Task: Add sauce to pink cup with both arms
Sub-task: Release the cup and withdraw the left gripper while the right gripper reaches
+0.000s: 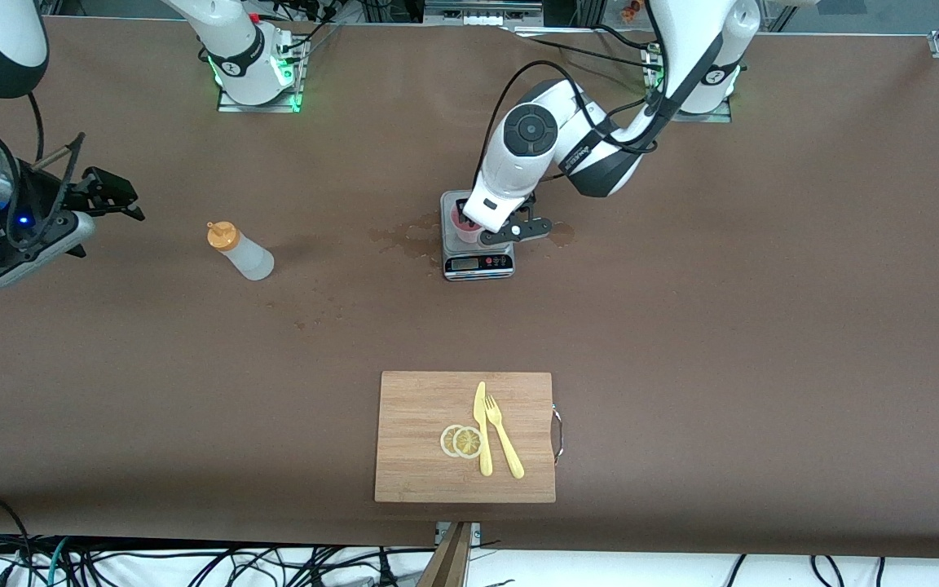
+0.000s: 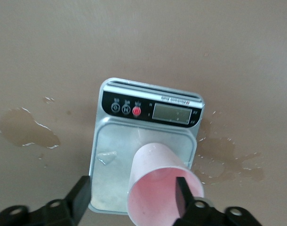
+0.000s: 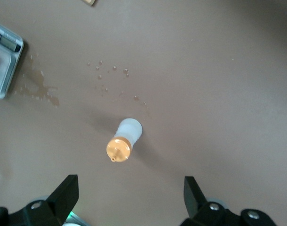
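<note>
The pink cup (image 1: 462, 226) stands upright on a small silver kitchen scale (image 1: 478, 262) in the middle of the table. My left gripper (image 1: 487, 231) is down at the cup and open. In the left wrist view one finger (image 2: 181, 192) sits over the mouth of the cup (image 2: 153, 165), and the other finger (image 2: 80, 195) stands well clear of its wall, over the scale (image 2: 114, 162). The sauce bottle (image 1: 241, 252) with its orange cap stands on the table toward the right arm's end. My right gripper (image 1: 113, 200) hangs open above the table beside it, with the sauce bottle (image 3: 124, 141) ahead of its empty jaws (image 3: 129, 194).
A wooden cutting board (image 1: 421, 473) lies nearer the front camera, carrying two lemon slices (image 1: 461, 441), a yellow knife (image 1: 482, 428) and a yellow fork (image 1: 504, 447). Wet spill patches (image 1: 406, 236) mark the table beside the scale, and droplets (image 3: 110, 75) lie near the bottle.
</note>
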